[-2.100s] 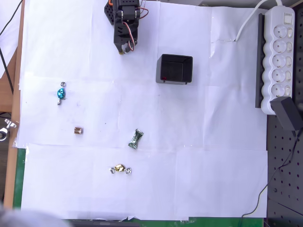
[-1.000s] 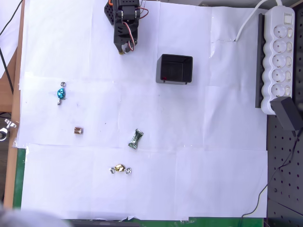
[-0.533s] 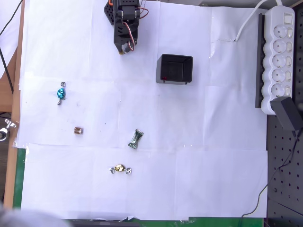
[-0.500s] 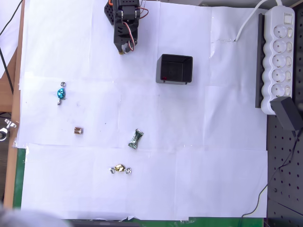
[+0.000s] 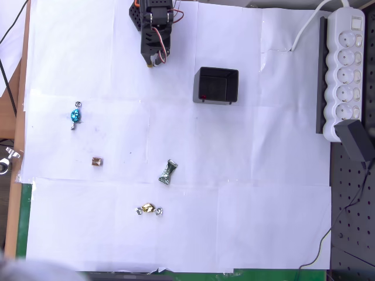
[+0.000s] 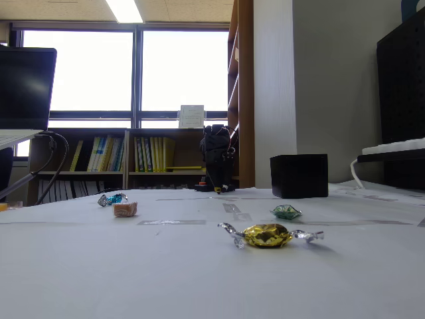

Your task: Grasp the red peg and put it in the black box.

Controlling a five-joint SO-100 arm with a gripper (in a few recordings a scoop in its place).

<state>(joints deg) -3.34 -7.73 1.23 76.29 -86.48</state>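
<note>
The arm (image 5: 153, 26) is folded at the far edge of the desk (image 5: 263, 175), with the hand (image 5: 153, 58) pointing down close to the paper, well apart from every loose item. Whether the hand's fingers are parted or together cannot be told; nothing is seen between them.

The box (image 5: 216, 85) stands just right of the arm in the overhead view. A small red dot, taken to be the peg (image 5: 203, 97), shows inside the box at its lower-left corner. In the fixed view the box (image 6: 299, 176) is seen side-on and its interior is hidden.

Other items lie well apart from the box on the desk: a blue candy (image 5: 75, 115), a small brown square candy (image 5: 97, 161), a green candy (image 5: 167, 172) and a gold candy (image 5: 148, 208).

Step in hand: judged from the layout, the placement appears complete and the arm is parked at rest.

Next move: none is required if the dot is the peg. Should confirmation be wanted, inspect the box interior from above. The candies are not task items and need no handling.
</note>
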